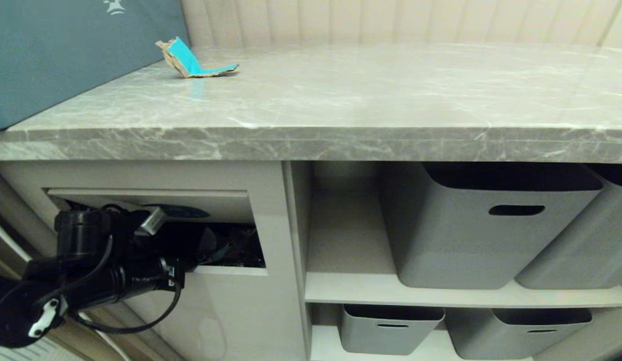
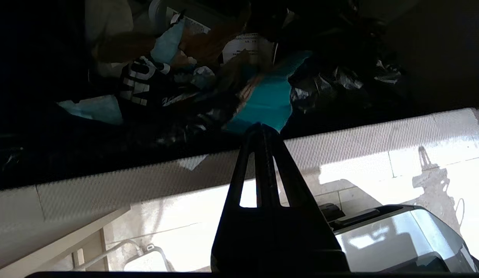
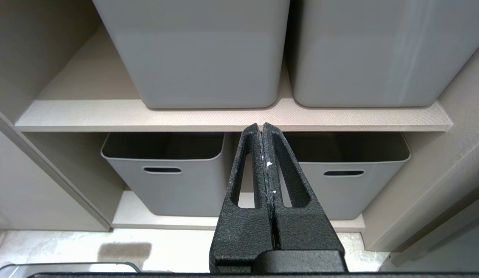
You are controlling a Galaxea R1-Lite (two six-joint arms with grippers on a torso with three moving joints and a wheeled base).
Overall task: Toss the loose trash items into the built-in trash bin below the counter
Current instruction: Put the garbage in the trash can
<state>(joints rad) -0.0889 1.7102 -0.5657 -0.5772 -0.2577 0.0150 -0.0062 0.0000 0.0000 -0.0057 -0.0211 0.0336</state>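
The left gripper (image 2: 261, 129) is shut on nothing, just short of a turquoise scrap (image 2: 268, 102), poking into the trash bin (image 1: 225, 281) under the counter (image 1: 311, 145). If it backs out, the scrap stays in the bin. The other scrap (image 1: 195, 62) sits up top.

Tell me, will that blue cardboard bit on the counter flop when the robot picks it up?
Probably not much. The cardboard scrap holds its own bend, one flap standing up off the counter, so it looks fairly stiff. It seems thin and torn, so likely light. Pushed, it would probably slide on the smooth stone.
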